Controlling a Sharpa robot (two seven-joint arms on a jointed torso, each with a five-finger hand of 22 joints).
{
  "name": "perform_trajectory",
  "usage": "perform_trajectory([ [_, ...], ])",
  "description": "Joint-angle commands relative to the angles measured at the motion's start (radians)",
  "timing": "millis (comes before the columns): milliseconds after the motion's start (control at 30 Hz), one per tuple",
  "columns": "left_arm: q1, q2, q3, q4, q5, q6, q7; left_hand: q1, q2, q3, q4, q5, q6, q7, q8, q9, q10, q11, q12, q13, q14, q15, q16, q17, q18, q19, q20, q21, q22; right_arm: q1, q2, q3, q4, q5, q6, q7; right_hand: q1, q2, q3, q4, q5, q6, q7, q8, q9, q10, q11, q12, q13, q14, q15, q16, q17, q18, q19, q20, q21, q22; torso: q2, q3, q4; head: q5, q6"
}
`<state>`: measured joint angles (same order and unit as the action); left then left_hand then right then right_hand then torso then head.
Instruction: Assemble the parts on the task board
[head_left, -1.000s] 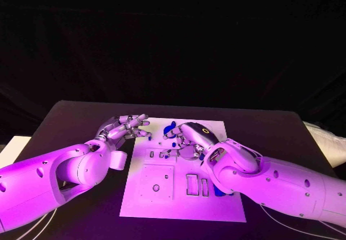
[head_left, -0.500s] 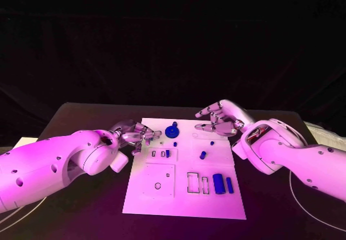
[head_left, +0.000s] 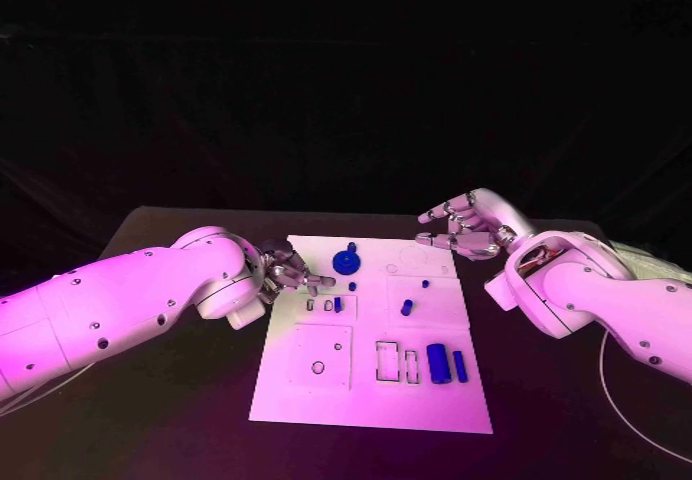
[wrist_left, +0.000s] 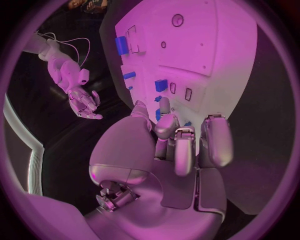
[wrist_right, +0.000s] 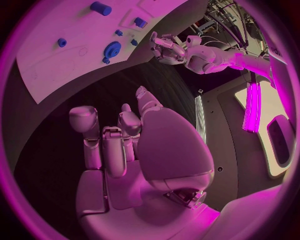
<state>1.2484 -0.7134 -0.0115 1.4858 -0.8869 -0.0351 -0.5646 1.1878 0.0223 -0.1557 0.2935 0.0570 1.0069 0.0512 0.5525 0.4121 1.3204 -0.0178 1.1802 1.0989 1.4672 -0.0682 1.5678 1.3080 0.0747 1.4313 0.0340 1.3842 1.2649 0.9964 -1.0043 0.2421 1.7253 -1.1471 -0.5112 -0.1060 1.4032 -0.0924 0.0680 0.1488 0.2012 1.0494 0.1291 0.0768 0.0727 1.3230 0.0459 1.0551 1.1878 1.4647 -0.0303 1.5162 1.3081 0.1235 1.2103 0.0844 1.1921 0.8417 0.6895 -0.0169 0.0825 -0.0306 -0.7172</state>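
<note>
Left hand, fingers curled and holding nothing, has drawn in to the task board's left edge. Beyond the board's far right corner, the right hand has lifted clear, empty, fingers loosely apart. Blue parts remain on the board; the left hand is still moving in.
</note>
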Motion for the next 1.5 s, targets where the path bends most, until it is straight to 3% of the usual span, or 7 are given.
perform_trajectory([
  [33, 0.004, 0.025, 0.0, -0.02, -0.092, 0.084, -0.07, -0.011, 0.003, -0.012, -0.002, -0.006, -0.009, -0.002, 0.01, 0.011, 0.01, -0.001, 0.01, 0.012, 0.104, -0.008, 0.003, 0.263, -0.013, 0.01, 0.001, 0.012, 0.015, 0.0, 0.003, 0.0, -0.003, 0.017, -0.001, -0.018, -0.004, 0.006, 0.005, 0.002, 0.004, 0.007, 0.001, 0.002, 0.001, 0.005, -0.002, 0.004, -0.001, 0.082, 0.003, -0.005, 0.163, 0.013, -0.003, -0.004, -0.007, -0.003, 0.0, 0.0011, -0.0013, 0.002, -0.001],
  [300, 0.011, 0.086, -0.001, -0.065, -0.117, 0.134, -0.08, -0.016, 0.009, -0.032, -0.002, -0.007, -0.017, -0.005, 0.031, 0.037, 0.018, -0.004, 0.025, 0.032, 0.104, -0.011, 0.003, 0.263, -0.017, 0.019, -0.002, 0.028, 0.04, 0.0, 0.011, 0.0, -0.012, 0.017, 0.006, -0.027, -0.005, 0.006, 0.004, 0.003, 0.005, 0.008, 0.001, 0.002, 0.001, 0.003, -0.002, 0.002, -0.004, 0.081, 0.003, -0.007, 0.159, 0.014, -0.006, -0.004, -0.01, -0.009, 0.001, -0.0012, 0.0009, 0.0, -0.007],
  [667, 0.013, 0.147, -0.004, -0.122, -0.132, 0.185, -0.085, -0.013, 0.012, -0.037, -0.003, -0.007, -0.021, -0.006, 0.038, 0.047, 0.02, -0.005, 0.029, 0.037, 0.104, -0.012, 0.003, 0.263, -0.018, 0.02, -0.002, 0.032, 0.046, -0.001, 0.025, -0.001, -0.025, 0.017, 0.017, -0.035, -0.012, 0.009, 0.003, 0.009, 0.007, 0.009, 0.001, 0.002, 0.001, 0.003, -0.003, 0.0, -0.006, 0.08, 0.003, -0.011, 0.154, 0.015, -0.009, -0.004, -0.015, -0.016, 0.003, -0.0011, -0.0001, 0.0, -0.012],
  [1500, 0.012, 0.195, -0.009, -0.166, -0.136, 0.227, -0.087, 0.007, 0.024, -0.047, -0.007, -0.005, -0.029, -0.01, 0.06, 0.076, 0.026, -0.008, 0.04, 0.052, 0.104, -0.014, 0.003, 0.263, -0.021, 0.025, -0.004, 0.042, 0.063, -0.007, 0.049, -0.003, -0.043, 0.017, 0.03, -0.033, -0.015, 0.011, 0.003, 0.011, 0.011, 0.009, 0.001, 0.002, 0.001, 0.003, -0.003, 0.0, -0.007, 0.079, 0.003, -0.013, 0.151, 0.016, -0.011, -0.004, -0.018, -0.021, 0.004, -0.0019, 0.002, -0.006, -0.021],
])
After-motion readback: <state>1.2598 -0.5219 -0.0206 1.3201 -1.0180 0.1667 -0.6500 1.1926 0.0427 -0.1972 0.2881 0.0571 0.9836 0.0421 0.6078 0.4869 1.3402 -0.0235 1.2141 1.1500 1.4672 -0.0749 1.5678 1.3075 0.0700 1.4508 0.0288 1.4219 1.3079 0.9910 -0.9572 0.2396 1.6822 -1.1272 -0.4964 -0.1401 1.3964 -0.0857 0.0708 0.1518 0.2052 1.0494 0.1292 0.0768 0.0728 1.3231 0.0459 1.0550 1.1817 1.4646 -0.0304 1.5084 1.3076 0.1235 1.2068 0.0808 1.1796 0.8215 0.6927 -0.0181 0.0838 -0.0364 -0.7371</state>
